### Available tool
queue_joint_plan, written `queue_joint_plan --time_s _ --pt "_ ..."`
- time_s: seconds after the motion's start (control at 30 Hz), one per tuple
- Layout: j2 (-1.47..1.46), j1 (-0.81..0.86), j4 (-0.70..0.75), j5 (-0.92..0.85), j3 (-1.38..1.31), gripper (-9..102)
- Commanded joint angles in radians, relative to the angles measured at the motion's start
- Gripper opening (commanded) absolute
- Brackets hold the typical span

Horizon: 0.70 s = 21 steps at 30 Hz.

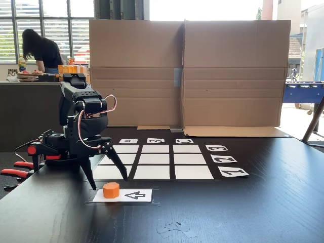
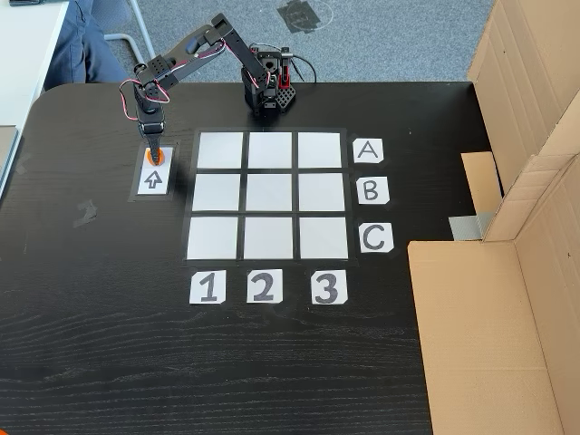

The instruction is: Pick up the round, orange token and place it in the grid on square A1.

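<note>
Item: claw (image 1: 105,178) of a black arm. In a fixed view from table level its two dark fingers were spread apart, tips pointing down, holding nothing. In the fixed view from above, the claw (image 2: 155,152) stood directly over the token and covered most of it, so the jaw spread could not be read there.

Item: token (image 1: 111,190), orange, short, flat-topped. It sat upright just below and slightly in front of the fingertips in the low view, on the near end of the arrow card (image 1: 132,195). Whether the fingertips touched it could not be made out. From above, the token (image 2: 149,159) showed as an orange rim either side of the claw.

Item: grid (image 2: 267,195), nine white cells on the black table (image 2: 109,353), lying beside the claw on the side away from the arrow card (image 2: 154,178).

Item: square A1 (image 2: 220,150), the grid corner cell nearest the claw, bare. In the low view, square A1 (image 1: 108,172) was partly hidden behind one finger.

Item: cardboard screen (image 1: 187,71), well behind the claw; cut off at the picture edge from above.

Item: a person (image 1: 41,49), far behind the arm, leaning over a counter, partly hidden.
</note>
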Motion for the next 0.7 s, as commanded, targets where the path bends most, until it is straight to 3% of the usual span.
queue_joint_plan --time_s 0.0,0.67 --pt "-0.002 -0.015 -0.006 0.009 -0.046 34" --pt "-0.072 -0.021 -0.008 0.011 -0.098 32"
